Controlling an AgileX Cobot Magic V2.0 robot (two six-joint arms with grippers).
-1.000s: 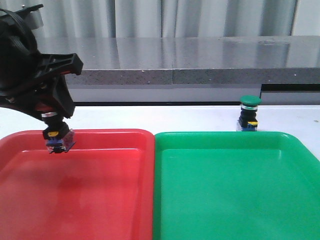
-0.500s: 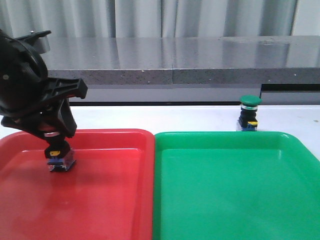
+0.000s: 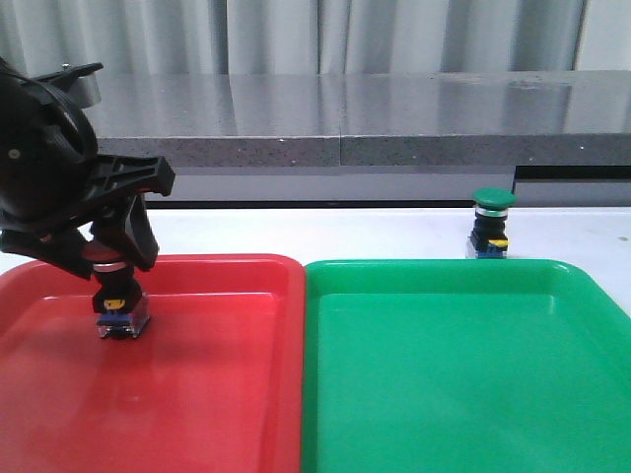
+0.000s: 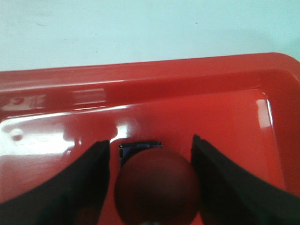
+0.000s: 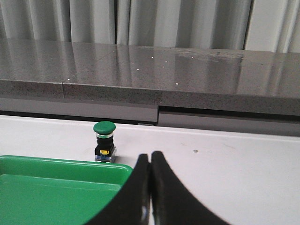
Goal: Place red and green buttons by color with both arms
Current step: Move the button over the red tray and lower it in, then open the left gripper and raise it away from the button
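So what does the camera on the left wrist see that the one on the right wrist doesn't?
Only the left wrist view shows the red button from above, sitting between the left gripper's spread fingers with gaps on both sides, inside the red tray. Only the right wrist view shows the green button standing upright on the table just behind the green tray, the grey counter with curtains behind it, and the right gripper's fingers pressed together. Both show the white table.

Front camera low over both trays, wrist cameras close, green button [image 3: 493, 223] shared
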